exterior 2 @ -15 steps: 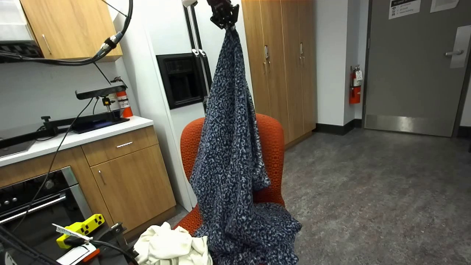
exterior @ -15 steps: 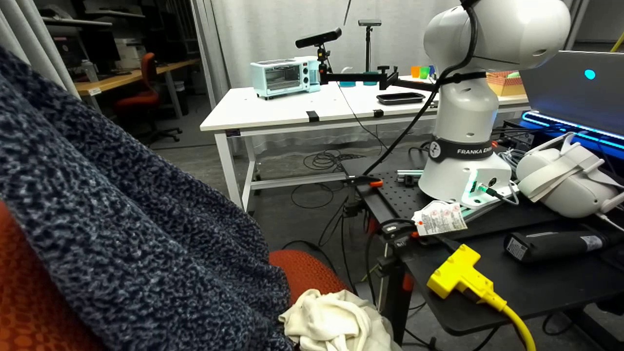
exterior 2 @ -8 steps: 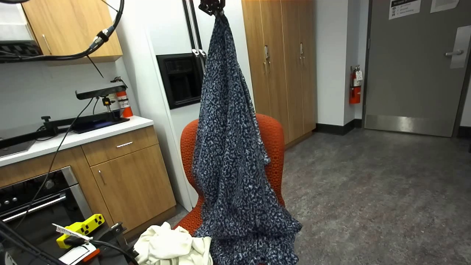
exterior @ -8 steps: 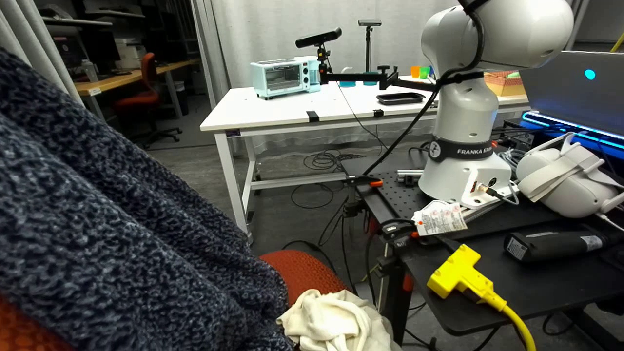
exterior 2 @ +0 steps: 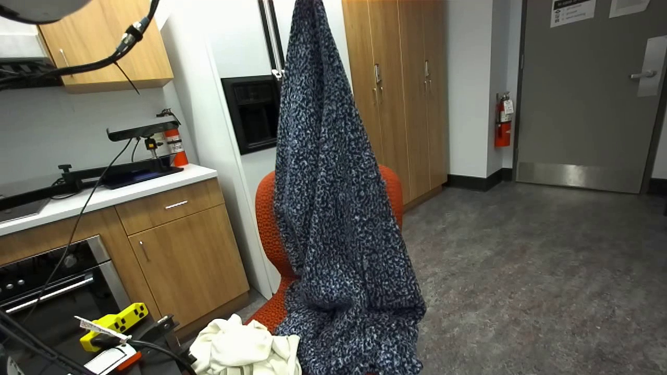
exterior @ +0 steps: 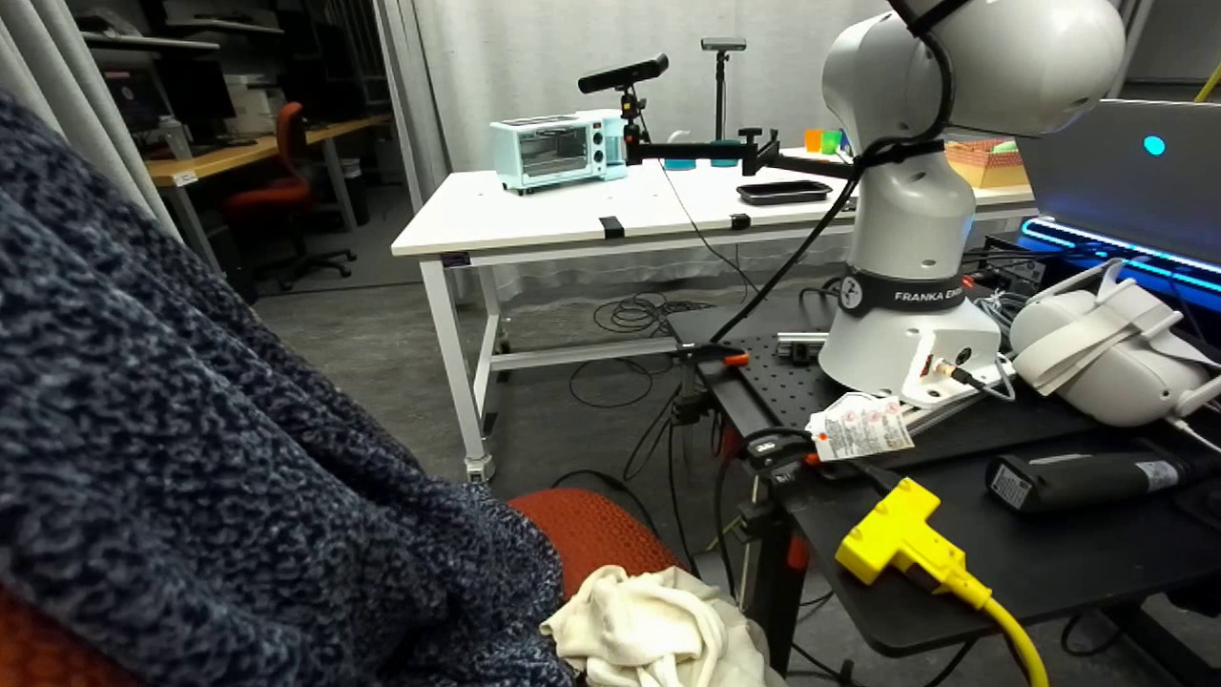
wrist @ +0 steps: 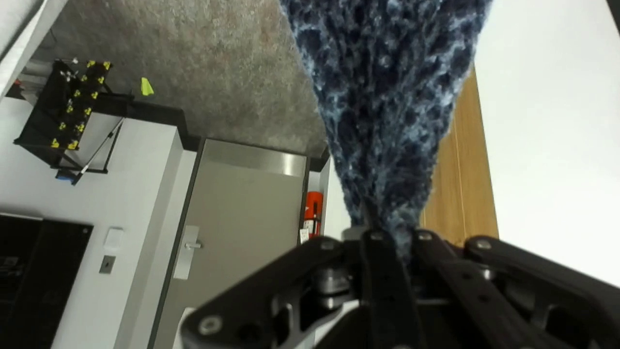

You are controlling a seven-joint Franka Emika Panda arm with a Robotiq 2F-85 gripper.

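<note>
One blanket (exterior 2: 338, 208) hangs grasped in my jaws, its foot heaped on the chair (exterior 2: 267, 208) beside a cloth (exterior 2: 242, 344).

On the orange chair (exterior 2: 267, 221) lie a bunched cream cloth (exterior 2: 242, 344) and — lower folds only — a blue blanket (exterior 2: 333, 208).

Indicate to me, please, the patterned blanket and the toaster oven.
Patterned blanket (exterior 2: 338, 203): in an exterior view, on its hanging folds.
Toaster oven (exterior: 558, 153): in an exterior view, on its glass door.
</note>
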